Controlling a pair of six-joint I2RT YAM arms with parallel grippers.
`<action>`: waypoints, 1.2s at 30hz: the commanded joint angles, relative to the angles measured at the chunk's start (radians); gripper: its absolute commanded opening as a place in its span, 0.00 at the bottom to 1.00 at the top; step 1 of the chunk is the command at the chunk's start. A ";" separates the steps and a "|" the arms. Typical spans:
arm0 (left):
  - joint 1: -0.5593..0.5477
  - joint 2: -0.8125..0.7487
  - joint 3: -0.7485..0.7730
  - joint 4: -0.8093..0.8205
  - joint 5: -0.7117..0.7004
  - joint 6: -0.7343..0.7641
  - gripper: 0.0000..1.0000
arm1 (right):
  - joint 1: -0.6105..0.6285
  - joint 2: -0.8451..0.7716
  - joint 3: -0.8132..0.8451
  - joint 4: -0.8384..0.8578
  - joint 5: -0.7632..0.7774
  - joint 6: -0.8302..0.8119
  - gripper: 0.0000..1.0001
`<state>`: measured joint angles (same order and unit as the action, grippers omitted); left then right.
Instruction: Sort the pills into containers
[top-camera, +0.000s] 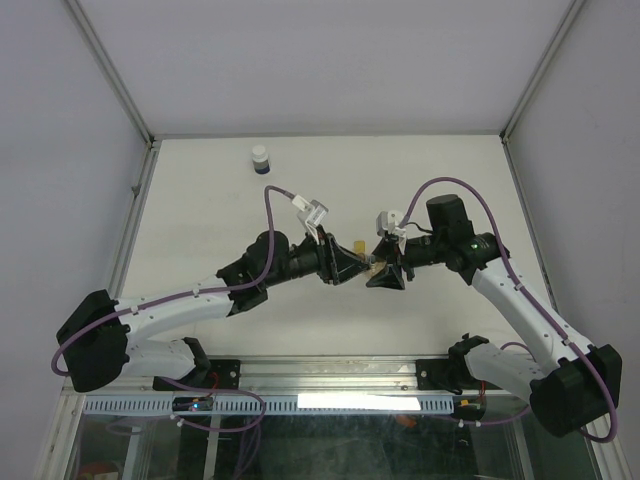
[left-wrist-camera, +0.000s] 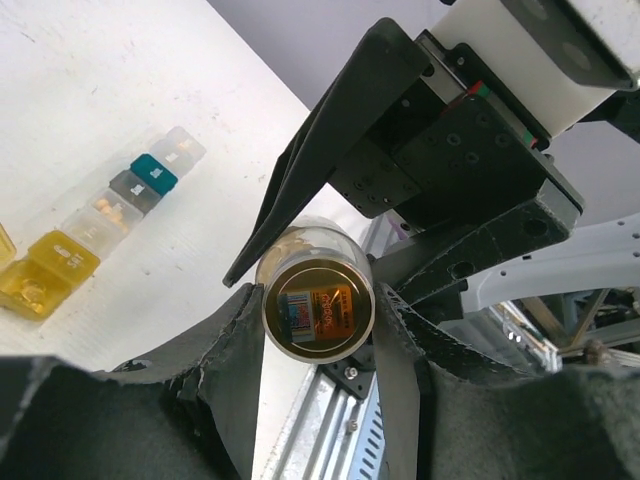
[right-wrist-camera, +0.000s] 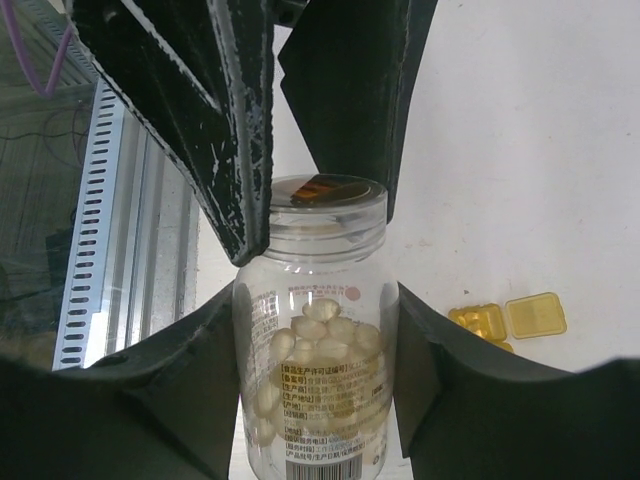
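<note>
Gripping one clear pill bottle (right-wrist-camera: 315, 400) together, the right gripper (right-wrist-camera: 315, 300) clamps its body, the left gripper (left-wrist-camera: 320, 300) its neck. Right wrist view reveals pale pills (right-wrist-camera: 320, 345) inside; only left wrist view shows the whole containers (left-wrist-camera: 100, 220) strip on the table (left-wrist-camera: 80, 100) near the bottle.

Table (top-camera: 200, 215): the two arms meet above its middle, left gripper (left-wrist-camera: 318, 300) and right gripper (right-wrist-camera: 318, 292) facing each other tip to tip; pill bottle (right-wrist-camera: 318, 400) is held between them, off the surface, its body clamped between the right gripper's fingers and its neck end gripped between the left gripper's fingers; pills (right-wrist-camera: 320, 345) lie inside it; strip of containers (left-wrist-camera: 100, 215) rests on the table just behind the meeting point, near the bottle and apart from it; small bottle (top-camera: 260, 158) stands upright near the far edge, left of centre, well apart from the rest.
</note>
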<state>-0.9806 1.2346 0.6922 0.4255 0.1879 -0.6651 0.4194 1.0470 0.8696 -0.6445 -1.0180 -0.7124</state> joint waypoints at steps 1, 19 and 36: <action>-0.012 -0.004 0.065 -0.031 0.121 0.234 0.11 | 0.000 -0.013 0.024 0.048 -0.013 0.005 0.00; 0.085 -0.173 -0.083 0.121 0.087 0.429 0.99 | 0.001 -0.018 0.024 0.048 -0.008 0.002 0.00; 0.002 -0.084 0.066 -0.137 -0.072 0.200 0.79 | 0.003 -0.013 0.022 0.048 -0.004 0.001 0.00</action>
<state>-0.9638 1.1305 0.6903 0.3161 0.1589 -0.4389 0.4225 1.0462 0.8696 -0.6388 -1.0103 -0.7155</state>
